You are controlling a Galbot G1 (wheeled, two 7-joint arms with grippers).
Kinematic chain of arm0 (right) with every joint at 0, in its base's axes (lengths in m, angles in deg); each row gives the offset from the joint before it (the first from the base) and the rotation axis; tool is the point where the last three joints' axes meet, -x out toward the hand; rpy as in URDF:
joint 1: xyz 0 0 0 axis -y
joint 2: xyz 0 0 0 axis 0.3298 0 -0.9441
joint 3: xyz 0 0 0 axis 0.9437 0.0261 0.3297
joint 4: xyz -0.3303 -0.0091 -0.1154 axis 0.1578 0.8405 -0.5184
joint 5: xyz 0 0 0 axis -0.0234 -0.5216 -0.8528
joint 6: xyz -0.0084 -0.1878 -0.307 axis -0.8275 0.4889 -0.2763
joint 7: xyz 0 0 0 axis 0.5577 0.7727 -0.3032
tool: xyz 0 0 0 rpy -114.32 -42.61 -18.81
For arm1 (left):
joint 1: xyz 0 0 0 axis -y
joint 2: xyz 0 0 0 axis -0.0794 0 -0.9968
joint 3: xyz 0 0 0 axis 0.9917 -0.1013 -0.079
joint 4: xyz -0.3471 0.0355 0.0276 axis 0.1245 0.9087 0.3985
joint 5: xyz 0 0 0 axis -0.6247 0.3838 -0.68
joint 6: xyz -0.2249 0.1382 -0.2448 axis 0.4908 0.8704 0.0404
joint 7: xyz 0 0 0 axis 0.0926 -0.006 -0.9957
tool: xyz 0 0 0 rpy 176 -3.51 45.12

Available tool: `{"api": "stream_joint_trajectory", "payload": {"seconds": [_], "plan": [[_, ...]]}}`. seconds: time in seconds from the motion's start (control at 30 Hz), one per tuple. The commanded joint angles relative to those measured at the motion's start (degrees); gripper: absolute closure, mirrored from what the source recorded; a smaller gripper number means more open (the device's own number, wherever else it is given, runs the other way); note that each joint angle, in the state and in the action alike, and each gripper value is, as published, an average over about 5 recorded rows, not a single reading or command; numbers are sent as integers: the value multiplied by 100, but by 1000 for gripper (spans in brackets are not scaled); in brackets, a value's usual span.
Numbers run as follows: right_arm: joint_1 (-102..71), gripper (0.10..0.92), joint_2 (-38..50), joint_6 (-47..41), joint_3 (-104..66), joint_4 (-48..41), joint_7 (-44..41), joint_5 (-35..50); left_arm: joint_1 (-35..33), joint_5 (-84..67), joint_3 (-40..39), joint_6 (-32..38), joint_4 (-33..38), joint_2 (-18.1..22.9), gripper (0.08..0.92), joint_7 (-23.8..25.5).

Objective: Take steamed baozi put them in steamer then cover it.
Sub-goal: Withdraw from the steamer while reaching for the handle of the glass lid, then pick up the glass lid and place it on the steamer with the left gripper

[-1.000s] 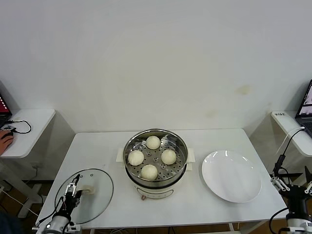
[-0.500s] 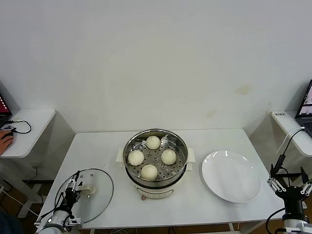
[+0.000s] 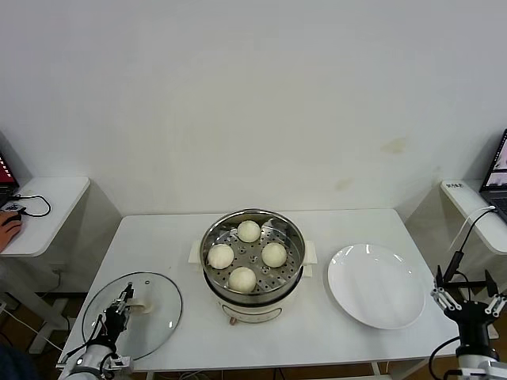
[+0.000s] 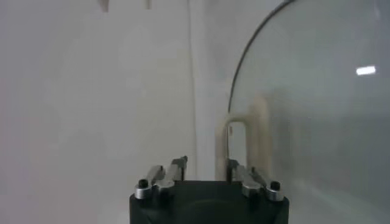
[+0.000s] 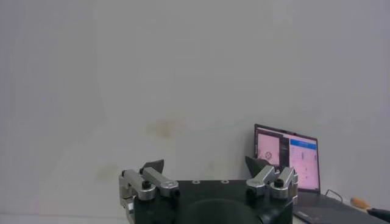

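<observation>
At the lower left of the head view my left gripper (image 3: 123,302) sits over the round clear glass cover (image 3: 133,315) with its metal rim, which lies flat on the white counter (image 3: 158,245) near the front left corner. In my left wrist view the cream-white bar handle (image 4: 244,143) stands right between my fingers (image 4: 177,173), which are still closing around it; I do not have hold of the handle yet. That handle is the only sensible hold: the glass is stiff, smooth, slippery and breakable, and I expect it to be fairly heavy for its single central grip, so it may swing or tilt if I lift it off-centre.

In the middle of the frame stands the round shiny stainless-steel steamer (image 3: 252,252) on its white pot base, uncovered, with the four smooth cream-white steamed baozi (image 3: 249,231) already resting on its perforated bottom, set apart from one another. They look soft and need no more handling.

To the right lies a flat round white plate (image 3: 376,285), bare. At the lower right corner my right gripper (image 3: 468,299) hangs beyond the counter's edge, spread wide and holding nothing.
</observation>
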Motion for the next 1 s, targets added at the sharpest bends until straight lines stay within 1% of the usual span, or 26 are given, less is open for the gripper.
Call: {"api": "stream_joint_trajectory", "payload": {"seconds": [0.03, 0.13, 0.2, 0.37, 0.53, 0.67, 0.8, 0.9, 1.0], "plan": [[-19, 203, 8, -22, 12, 80, -6, 3, -180, -26, 114, 105, 413, -4, 773, -254], [-37, 203, 16, -24, 21, 118, -14, 4, -301, -93, 239, 86, 764, -20, 838, -266], [-43, 202, 21, -19, 39, 131, -22, 3, -376, -174, 357, 20, 1044, -56, 853, -211], [-60, 203, 42, 10, 104, 113, -51, -15, -472, -534, 678, -292, 1650, -275, 854, 123], [-90, 202, 93, 9, 125, 111, -78, -34, -434, -917, 1048, -579, 2053, -584, 854, 488], [-101, 203, 100, 2, 134, 124, -95, -67, -359, -1038, 1175, -724, 2386, -854, 854, 740], [-119, 202, 54, 27, 198, 125, -96, -146, -269, -1356, 916, -998, 2766, -1124, 854, 1025], [-151, 203, 5, 42, 265, 137, -87, -226, -156, -1542, 479, -1263, 2998, -1286, 854, 1223], [-179, 203, -42, 43, 326, 178, -85, -312, 156, -1523, -51, -1490, 3150, -1391, 854, 1330]]}}
